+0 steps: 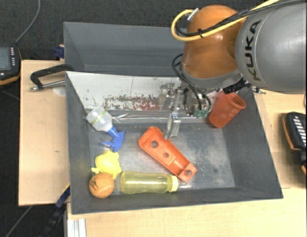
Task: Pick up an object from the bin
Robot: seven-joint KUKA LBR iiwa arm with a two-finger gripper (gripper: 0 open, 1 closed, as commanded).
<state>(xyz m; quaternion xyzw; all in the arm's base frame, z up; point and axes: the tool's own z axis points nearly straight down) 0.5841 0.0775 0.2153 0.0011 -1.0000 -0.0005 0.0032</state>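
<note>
My gripper (172, 128) hangs under the orange dome at the middle of the bin, toward the back. Its lowest metal part sits just above the upper end of an orange flat bracket (165, 154) with round holes, which lies slanted from the bin's centre toward the front right. A red-orange plastic cup (226, 109) lies tipped against the right wall, just right of the gripper. Nothing shows held in the gripper.
Along the front wall lie a yellow-tinted clear bottle (147, 183) and an orange ball (102, 185). A yellow toy (109, 163) sits above the ball. At the left, a small clear spray bottle (100, 117) with a blue trigger (113, 138).
</note>
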